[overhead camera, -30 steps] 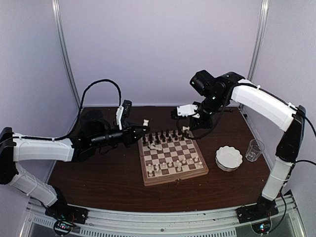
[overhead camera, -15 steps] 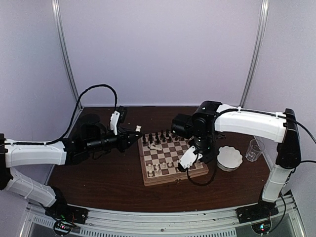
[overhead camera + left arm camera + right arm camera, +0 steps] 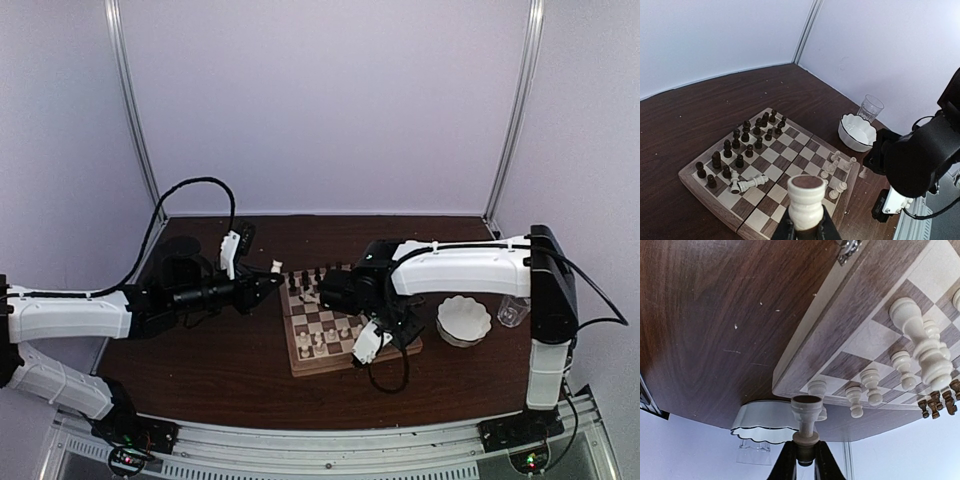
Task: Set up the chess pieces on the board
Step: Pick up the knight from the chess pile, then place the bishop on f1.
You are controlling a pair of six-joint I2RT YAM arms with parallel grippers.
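Note:
The board (image 3: 349,359) lies mid-table, also seen in the left wrist view (image 3: 699,186) and the right wrist view (image 3: 830,340). Dark chess pieces (image 3: 740,145) fill its far rows. Cream pieces (image 3: 839,169) stand along the near rows, and one cream piece (image 3: 752,183) lies toppled by the dark side. My left gripper (image 3: 268,276) hovers off the board's far-left corner, shut on a cream rook-like piece (image 3: 805,200). My right gripper (image 3: 392,328) is low over the board's near-right part, shut on the head of a cream piece (image 3: 806,415) whose base points outward.
A white scalloped bowl (image 3: 463,320) sits right of the board, with a clear glass (image 3: 513,310) beyond it. The right arm's wrist camera (image 3: 366,344) hangs over the board's near edge. Both show past the board in the right wrist view: bowl (image 3: 765,421), glass (image 3: 754,453).
The right arm swung from the back of the table down across the board to its near-right part. The left gripper drew back a little to the left with its piece.

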